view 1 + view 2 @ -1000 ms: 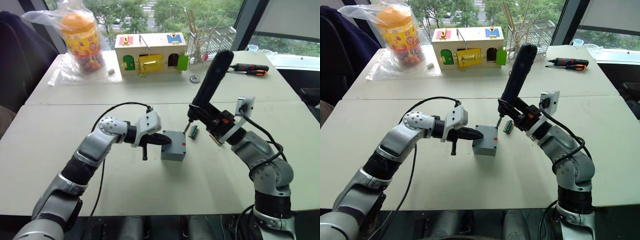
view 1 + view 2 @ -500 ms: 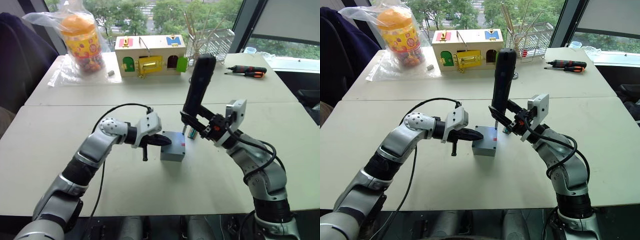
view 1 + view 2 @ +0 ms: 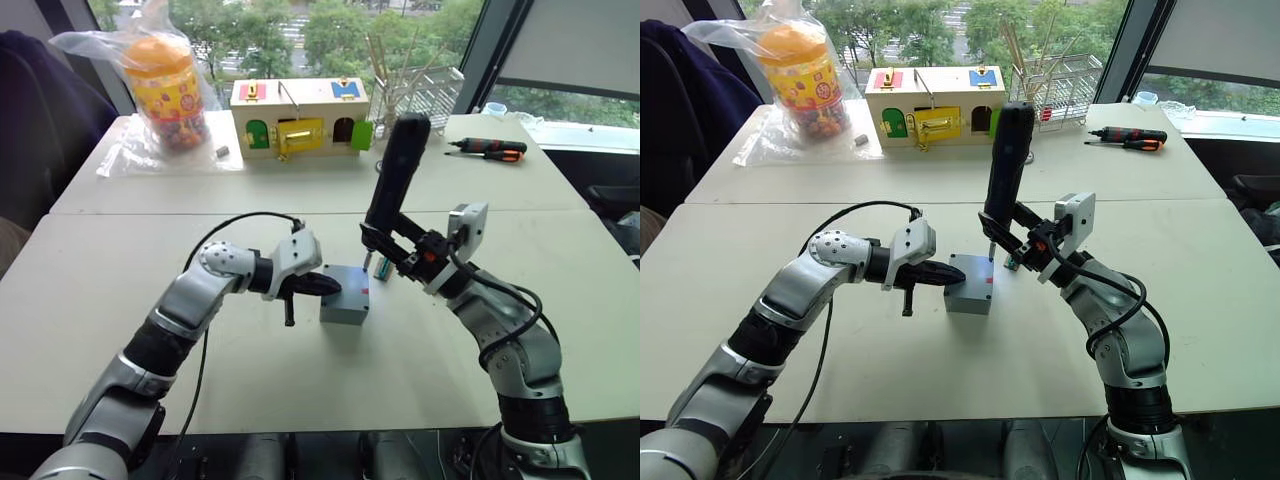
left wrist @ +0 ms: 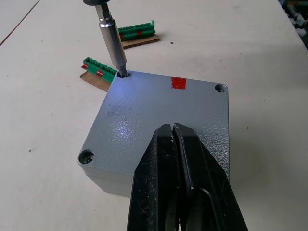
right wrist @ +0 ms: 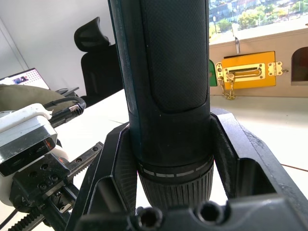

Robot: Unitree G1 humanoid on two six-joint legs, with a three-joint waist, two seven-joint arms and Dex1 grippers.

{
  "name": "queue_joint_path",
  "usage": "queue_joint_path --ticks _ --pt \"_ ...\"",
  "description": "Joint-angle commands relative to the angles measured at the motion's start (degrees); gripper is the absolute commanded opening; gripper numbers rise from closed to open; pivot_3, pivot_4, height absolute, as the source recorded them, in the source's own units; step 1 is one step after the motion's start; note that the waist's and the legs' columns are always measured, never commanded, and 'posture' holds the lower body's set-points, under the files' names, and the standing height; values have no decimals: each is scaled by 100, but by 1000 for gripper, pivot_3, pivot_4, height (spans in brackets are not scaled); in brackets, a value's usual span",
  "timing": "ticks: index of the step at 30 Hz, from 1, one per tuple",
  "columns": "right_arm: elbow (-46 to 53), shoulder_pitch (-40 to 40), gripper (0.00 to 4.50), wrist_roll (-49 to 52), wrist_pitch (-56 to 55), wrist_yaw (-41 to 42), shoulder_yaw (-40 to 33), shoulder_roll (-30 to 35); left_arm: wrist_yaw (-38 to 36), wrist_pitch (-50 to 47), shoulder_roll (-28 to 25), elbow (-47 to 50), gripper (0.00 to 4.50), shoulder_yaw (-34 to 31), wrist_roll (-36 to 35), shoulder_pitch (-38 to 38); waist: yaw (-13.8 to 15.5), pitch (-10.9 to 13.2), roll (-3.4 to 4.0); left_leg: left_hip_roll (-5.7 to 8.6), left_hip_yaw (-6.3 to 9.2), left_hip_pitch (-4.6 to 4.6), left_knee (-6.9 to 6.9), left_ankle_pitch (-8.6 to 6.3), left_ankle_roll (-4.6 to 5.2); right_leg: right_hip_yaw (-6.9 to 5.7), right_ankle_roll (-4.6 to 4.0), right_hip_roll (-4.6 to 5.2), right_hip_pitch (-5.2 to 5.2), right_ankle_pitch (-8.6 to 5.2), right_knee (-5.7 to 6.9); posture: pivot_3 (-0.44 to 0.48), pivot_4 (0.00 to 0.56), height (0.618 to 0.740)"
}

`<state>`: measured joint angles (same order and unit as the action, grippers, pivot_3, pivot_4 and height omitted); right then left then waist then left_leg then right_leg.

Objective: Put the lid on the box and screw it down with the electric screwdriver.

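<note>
The flat grey plastic lid [image 4: 159, 125] with a red mark is sitting on the grey plastic box [image 3: 345, 309] mid-tabletop; the thick black cylindrical electric screwdriver [image 3: 393, 180] is standing nearly upright, bit in a corner hole.

Grey lid [image 4: 159, 122], red mark; black electric screwdriver [image 3: 1004, 165].

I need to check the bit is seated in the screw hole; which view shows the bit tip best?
The left wrist view: the electric screwdriver's bit meets the lid's corner hole close up. Both eye views show it small and far; the right wrist view shows the driver's body.
</note>
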<state>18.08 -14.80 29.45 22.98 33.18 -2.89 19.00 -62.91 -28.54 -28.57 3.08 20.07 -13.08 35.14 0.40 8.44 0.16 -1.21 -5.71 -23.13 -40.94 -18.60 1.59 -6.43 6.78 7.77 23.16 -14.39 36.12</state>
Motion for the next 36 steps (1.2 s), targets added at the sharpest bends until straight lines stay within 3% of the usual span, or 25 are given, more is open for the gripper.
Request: queue_joint_path --ticks 1,18,22,28,32,36 --pt "-494 309 1725 -199 300 76 368 43 22 -36 2 54 0 42 50 -46 0 -3 0 -1 0 0 0 0 0 0 0 0 0 0 0 0 150 711" --pt "-249 -59 1725 44 449 -74 -12 172 172 -191 294 -42 0 -154 -199 -81 23 -7 -1 -1 -1 0 -1 -2 3 0 0 2 -1 0 -1 0 150 711" --pt "46 -805 1725 655 909 -314 -644 403 123 -265 240 1 0 -189 -273 -130 26 0 6 -2 -2 -5 -2 -2 4 1 -1 3 5 0 0 0 150 711" --pt "-309 -2176 1725 1331 1394 -773 -1511 809 258 -377 470 -190 0 -402 -536 -147 45 27 31 11 -1 -31 -7 -3 7 -2 -1 15 30 1 1 0 150 711" --pt "-653 -3037 1725 1927 2534 -1793 -2038 1007 480 -523 647 -176 0 -736 -768 -79 17 31 32 10 -5 -32 0 -4 8 -2 0 14 31 1 3 0 150 711" --pt "-1005 -3545 1725 2703 3608 -2241 -2548 1459 760 -522 768 -31 0 -1072 -926 62 24 43 40 6 -7 -33 0 -4 8 -2 0 14 33 1 3 0 150 711"
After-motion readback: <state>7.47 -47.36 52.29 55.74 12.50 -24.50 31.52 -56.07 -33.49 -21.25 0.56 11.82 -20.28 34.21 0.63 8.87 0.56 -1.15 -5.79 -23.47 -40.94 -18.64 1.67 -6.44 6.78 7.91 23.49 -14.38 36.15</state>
